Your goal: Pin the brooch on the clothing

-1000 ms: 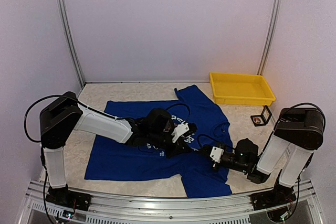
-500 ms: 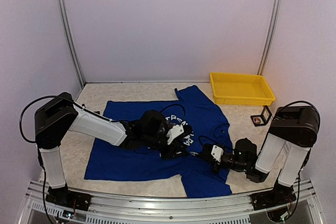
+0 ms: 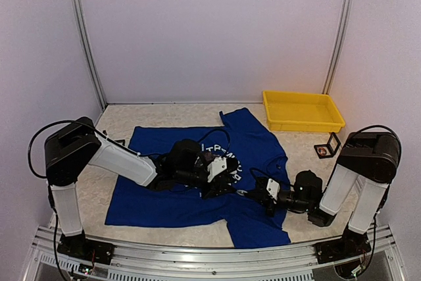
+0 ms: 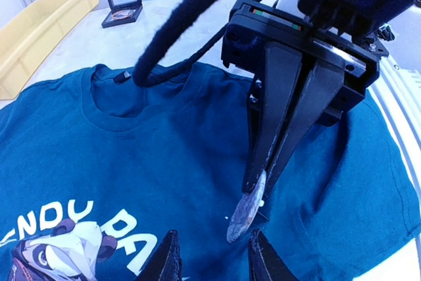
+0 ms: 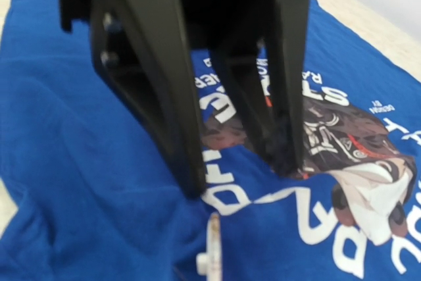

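A thin, oval brooch (image 4: 243, 215) is pinched edge-on by the right gripper (image 4: 258, 185) above the soft blue clothing (image 4: 131, 162). The left gripper (image 4: 214, 261) is held low with jaws parted, nearer the table's (image 3: 125, 120) front edge.

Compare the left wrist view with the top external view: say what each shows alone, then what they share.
Left wrist only: a close view of the brooch, an oval disc pinched in the right hand low over the T-shirt, and of the shirt's collar. Top external only: the left arm and right arm down to their bases, and the whole shirt spread on the table. Shared: brooch, collar, shirt, right hand, yellow tray, small black box.
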Available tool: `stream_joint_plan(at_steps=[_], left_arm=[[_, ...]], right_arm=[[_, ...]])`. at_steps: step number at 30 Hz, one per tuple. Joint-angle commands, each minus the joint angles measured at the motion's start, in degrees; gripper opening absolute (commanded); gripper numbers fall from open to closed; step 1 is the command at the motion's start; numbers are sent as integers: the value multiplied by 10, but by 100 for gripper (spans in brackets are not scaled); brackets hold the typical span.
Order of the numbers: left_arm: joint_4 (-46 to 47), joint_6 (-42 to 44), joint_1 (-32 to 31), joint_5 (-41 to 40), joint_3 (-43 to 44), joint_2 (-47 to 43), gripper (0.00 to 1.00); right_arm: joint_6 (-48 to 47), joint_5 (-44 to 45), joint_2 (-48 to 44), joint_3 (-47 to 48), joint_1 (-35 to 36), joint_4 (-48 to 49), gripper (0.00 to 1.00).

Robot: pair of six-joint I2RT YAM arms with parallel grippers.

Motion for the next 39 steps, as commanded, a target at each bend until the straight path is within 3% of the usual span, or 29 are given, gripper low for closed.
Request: stream_joint_plan(at_steps=[1,7,16,24,32,39], left_arm=[[-24,38,3,21,33,32,32],[-10,44,4,38,24,33,30],[-62,56,3,46,46,38,0],[-59,5,2,57,44,24,0],[-73,-10,-1,35,34,3,0],[-73,-9,-2,27,33,1,0]], right_arm=[[8,-26,1,10,-6,14,0],[5,-35,-1,17,-8,11,0],[-2,-41,-10,22,-9,-8,0],[3,-26,-13,20,-9,-24,0],[3,7,-90,-5,-9,-100,32],[46,-37,-86,-18,-9,-86,44]])
